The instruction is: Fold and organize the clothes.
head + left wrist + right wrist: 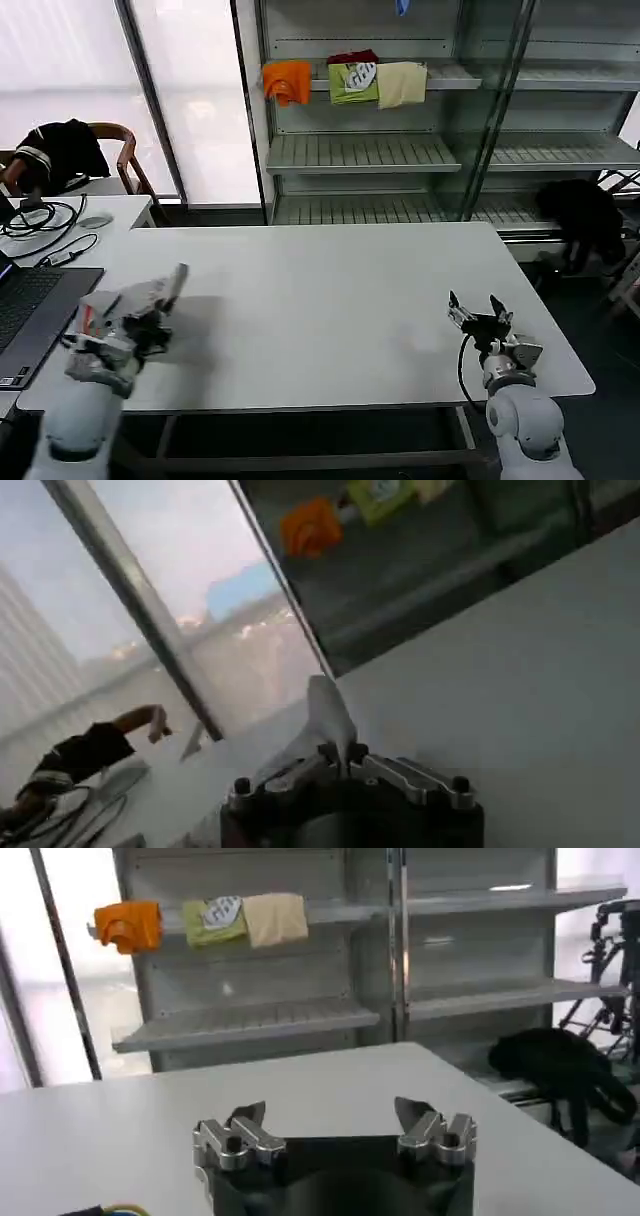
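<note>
The left gripper is held just above the near left part of the white table, tilted up and away from the robot. In the left wrist view the left gripper is seen with its metal knuckles drawn close together, so the jaws are closed to a narrow point. A single pale tip rises from between them. That tip is pinched grey shirt fabric.

The right gripper is held low over the near right part of the table, well apart from the left one. In the right wrist view the right gripper is shown spread wide, with bare tabletop visible between the fingertips and nothing held or touched.

Beyond both grippers, past the far edge of the table, a shelf unit stands. On it an orange garment, a green garment and a cream garment lie side by side. All three appear in the right wrist view. In the left wrist view the orange one and the green one are caught.

A black garment lies beyond and to the right of the right gripper, and is seen again in its wrist view. A laptop lies just left of the left gripper, seen from the head.
</note>
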Controlling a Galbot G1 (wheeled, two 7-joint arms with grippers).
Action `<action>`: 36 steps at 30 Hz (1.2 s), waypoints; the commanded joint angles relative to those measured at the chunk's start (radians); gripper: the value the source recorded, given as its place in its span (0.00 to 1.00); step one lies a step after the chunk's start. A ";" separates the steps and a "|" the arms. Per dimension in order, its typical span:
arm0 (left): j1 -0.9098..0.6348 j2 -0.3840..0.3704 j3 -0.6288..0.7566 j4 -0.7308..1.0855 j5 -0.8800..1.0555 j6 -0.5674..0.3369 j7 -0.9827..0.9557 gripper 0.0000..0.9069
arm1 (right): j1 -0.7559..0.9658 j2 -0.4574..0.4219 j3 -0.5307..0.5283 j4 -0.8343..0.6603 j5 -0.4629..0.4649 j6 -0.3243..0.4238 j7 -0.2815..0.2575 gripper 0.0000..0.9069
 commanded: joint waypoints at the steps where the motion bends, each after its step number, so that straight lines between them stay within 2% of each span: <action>1: -0.130 -0.230 0.425 0.068 -0.157 0.023 -0.220 0.03 | -0.018 -0.010 0.019 0.025 0.004 -0.004 0.002 1.00; 6: -0.206 -0.292 0.520 0.161 -0.161 0.016 -0.234 0.03 | -0.023 -0.011 0.029 0.047 0.004 -0.019 0.002 1.00; 9: -0.249 -0.359 0.564 0.236 -0.134 0.005 -0.248 0.03 | -0.026 -0.012 0.029 0.062 0.003 -0.027 -0.004 1.00; 10: -0.263 -0.381 0.572 0.266 -0.119 -0.002 -0.250 0.16 | -0.026 -0.011 0.027 0.065 0.002 -0.028 -0.008 1.00; 11: -0.282 -0.400 0.578 0.280 -0.111 -0.003 -0.258 0.38 | -0.025 -0.010 0.023 0.069 -0.003 -0.029 -0.011 1.00; 12: -0.296 -0.421 0.587 0.309 -0.115 0.013 -0.281 1.00 | -0.024 -0.009 0.018 0.073 -0.005 -0.031 -0.012 1.00; 16: -0.298 -0.427 0.608 0.293 -0.165 0.038 -0.301 1.00 | -0.012 -0.001 -0.016 0.078 -0.002 -0.060 -0.042 1.00; 19: -0.272 -0.394 0.612 0.199 -0.224 0.060 -0.311 1.00 | 0.005 0.030 -0.059 0.073 0.024 -0.094 -0.062 1.00; 21: -0.257 -0.346 0.605 0.106 -0.237 0.082 -0.314 1.00 | 0.025 0.060 -0.092 0.054 0.058 -0.100 -0.067 1.00; 25: -0.244 -0.238 0.549 -0.018 -0.275 0.098 -0.315 1.00 | 0.076 0.141 -0.164 0.016 0.158 -0.173 -0.065 1.00; 28: -0.222 -0.166 0.456 -0.103 -0.324 0.107 -0.310 1.00 | 0.102 0.183 -0.223 -0.014 0.182 -0.178 -0.053 1.00; 30: -0.190 -0.112 0.345 -0.135 -0.325 0.103 -0.294 1.00 | 0.116 0.212 -0.267 -0.040 0.201 -0.179 -0.039 1.00; 33: -0.159 -0.066 0.230 -0.134 -0.359 0.104 -0.302 1.00 | 0.138 0.248 -0.315 -0.087 0.213 -0.180 -0.018 1.00; 36: -0.104 -0.056 0.134 -0.123 -0.373 0.102 -0.296 1.00 | 0.149 0.270 -0.335 -0.130 0.214 -0.180 -0.014 1.00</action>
